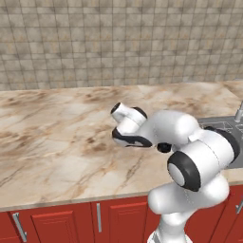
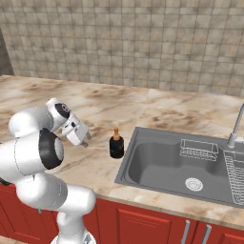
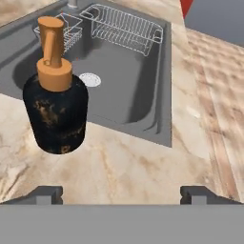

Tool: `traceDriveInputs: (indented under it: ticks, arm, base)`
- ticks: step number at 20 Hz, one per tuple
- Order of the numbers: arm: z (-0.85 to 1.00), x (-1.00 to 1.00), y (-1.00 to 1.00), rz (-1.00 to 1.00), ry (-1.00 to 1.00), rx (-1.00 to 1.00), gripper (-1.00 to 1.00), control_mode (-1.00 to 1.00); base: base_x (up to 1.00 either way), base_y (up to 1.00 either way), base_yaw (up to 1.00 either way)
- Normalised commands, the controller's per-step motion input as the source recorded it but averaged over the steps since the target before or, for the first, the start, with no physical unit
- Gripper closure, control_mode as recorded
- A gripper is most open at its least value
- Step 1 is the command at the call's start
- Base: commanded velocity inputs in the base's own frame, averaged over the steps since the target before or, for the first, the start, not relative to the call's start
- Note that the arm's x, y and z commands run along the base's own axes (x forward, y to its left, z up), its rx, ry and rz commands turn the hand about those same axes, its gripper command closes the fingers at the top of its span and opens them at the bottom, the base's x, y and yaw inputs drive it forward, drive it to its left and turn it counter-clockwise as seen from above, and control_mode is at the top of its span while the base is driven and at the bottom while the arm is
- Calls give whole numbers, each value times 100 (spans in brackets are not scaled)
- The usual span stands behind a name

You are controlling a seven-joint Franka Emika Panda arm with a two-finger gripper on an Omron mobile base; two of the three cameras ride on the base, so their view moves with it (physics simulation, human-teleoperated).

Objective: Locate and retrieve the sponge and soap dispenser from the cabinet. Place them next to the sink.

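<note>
Marble counter (image 2: pixel 143 107), soap dispenser (image 2: pixel 116 143) beside sink (image 2: pixel 157 157)

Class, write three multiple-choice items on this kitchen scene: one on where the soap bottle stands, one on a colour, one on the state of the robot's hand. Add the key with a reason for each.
1. Where does the soap bottle stand?
A. In the sink basin
B. On the counter beside the sink's rim
C. On the floor

2. What colour is the bottle's pump top?
A. Tan-orange
B. Blue
C. White

3. What is the hand doing?
A. Clamped on the bottle
B. Holding a cup
C. Open, holding nothing

Key:
1 B: the soap bottle rests on the marble counter, next to the sink.
2 A: the pump top is tan-orange over a black body.
3 C: the hand has its fingertips spread apart, with the bottle off to one side and untouched.
</note>
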Motion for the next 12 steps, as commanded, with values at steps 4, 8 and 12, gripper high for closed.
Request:
traceDriveInputs:
  ticks: [4, 8, 12]
  arm:
    - [58, -56, 19, 15, 27, 10, -100, -100]
    - [42, -21, 15, 30, 31, 9, -100, -100]
    - [7, -19, 0, 30, 32, 25, -100, -100]
  base:
    - [0, 0, 0]
    - [0, 0, 0]
    - [0, 0, 0]
